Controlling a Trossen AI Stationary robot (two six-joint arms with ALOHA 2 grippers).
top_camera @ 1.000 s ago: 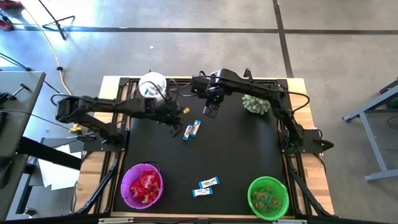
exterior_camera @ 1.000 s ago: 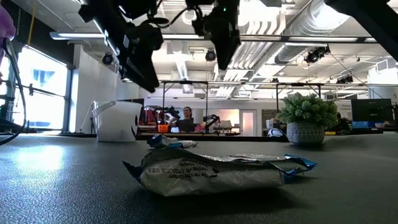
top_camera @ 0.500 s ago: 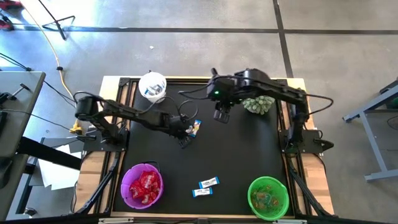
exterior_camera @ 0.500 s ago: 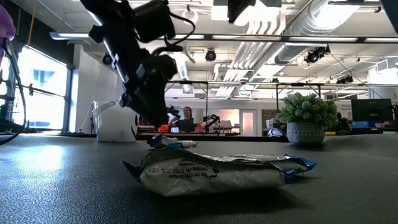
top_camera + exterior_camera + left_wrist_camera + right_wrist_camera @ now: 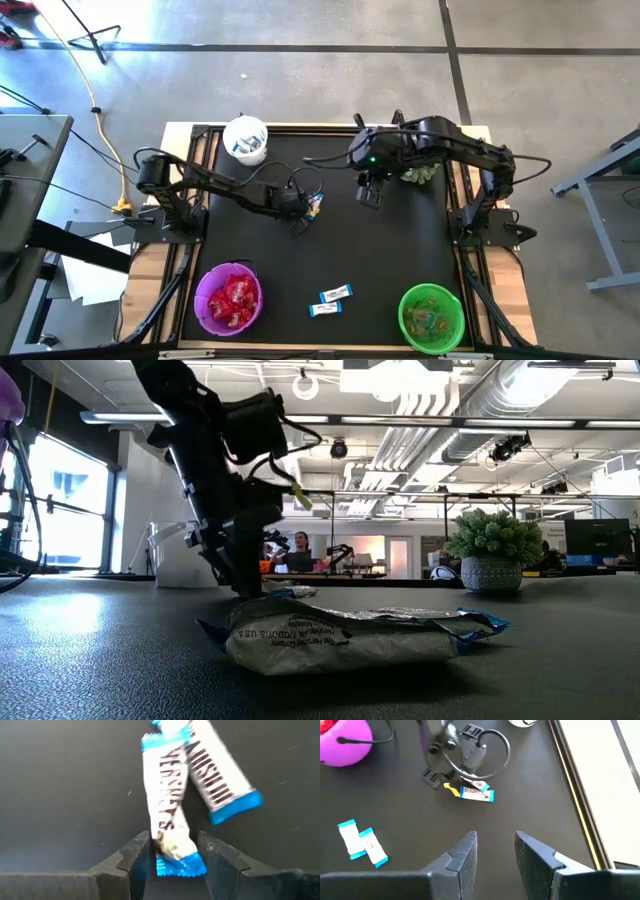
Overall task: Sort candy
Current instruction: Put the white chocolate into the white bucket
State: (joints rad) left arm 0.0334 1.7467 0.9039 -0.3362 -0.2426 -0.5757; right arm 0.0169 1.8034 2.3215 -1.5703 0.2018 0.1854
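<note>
Lowered left hand onto the blue-and-white mini bars mid-desk; pulled right hand back, empty.
Straddled one bar's end, fingers unclenched, presumably for pickup.

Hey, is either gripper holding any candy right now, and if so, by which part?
No grip yet. The left gripper stands open astride one end of a blue-and-white mini bar; the right gripper is empty.
</note>
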